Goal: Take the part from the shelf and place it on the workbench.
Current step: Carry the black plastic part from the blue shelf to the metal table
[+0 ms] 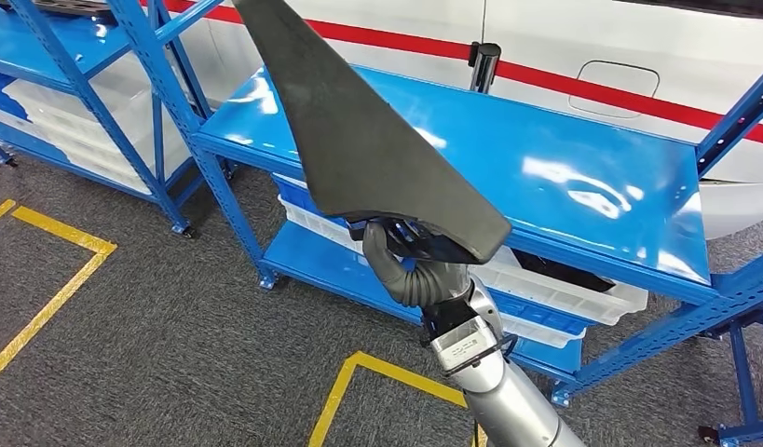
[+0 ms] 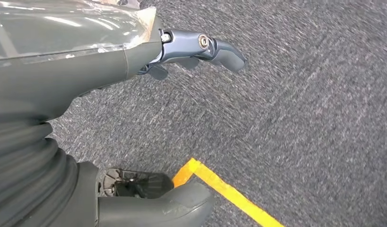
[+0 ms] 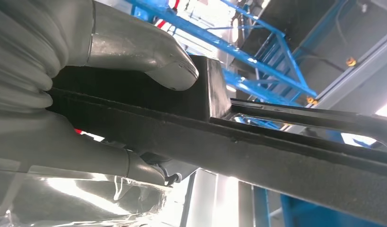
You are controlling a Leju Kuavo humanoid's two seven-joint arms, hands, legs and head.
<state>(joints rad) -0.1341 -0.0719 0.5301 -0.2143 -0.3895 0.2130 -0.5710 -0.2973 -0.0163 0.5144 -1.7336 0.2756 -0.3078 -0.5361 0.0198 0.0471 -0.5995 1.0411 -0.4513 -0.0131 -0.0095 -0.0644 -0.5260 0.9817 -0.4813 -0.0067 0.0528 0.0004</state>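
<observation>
Head view first, reading from the left: we see yellow floor tape (image 1: 51, 279) on grey carpet, then a blue shelf (image 1: 582, 177) with white bins (image 1: 564, 289) on its lower level, well beyond our right robot hand (image 1: 410, 256).

The left wrist view looks down at the carpet; our left robot hand (image 2: 201, 49) hangs there with nothing in it, fingers loosely extended and apart from the thumb.

Our right robot hand grips the part (image 1: 359, 130), a long dark wedge-shaped panel. We hold it at its broad lower end, and it rises up and away to the left from the grasp, its narrow tip running out past the frame's top edge. It is lifted above the glossy top deck of the shelf and touches nothing but the hand. In the right wrist view the thumb (image 3: 149, 52) lies over one face of the part (image 3: 276, 161) and the fingers sit beneath it, so the panel is clamped between them.

What worries us is leverage. Most of the part's length stands far from the grip, so a quick turn toward the worktop could make it pivot or slip in the fingers. The tall tip could also strike the blue shelf uprights (image 1: 163, 112) nearby if we swing without first drawing it clear.
</observation>
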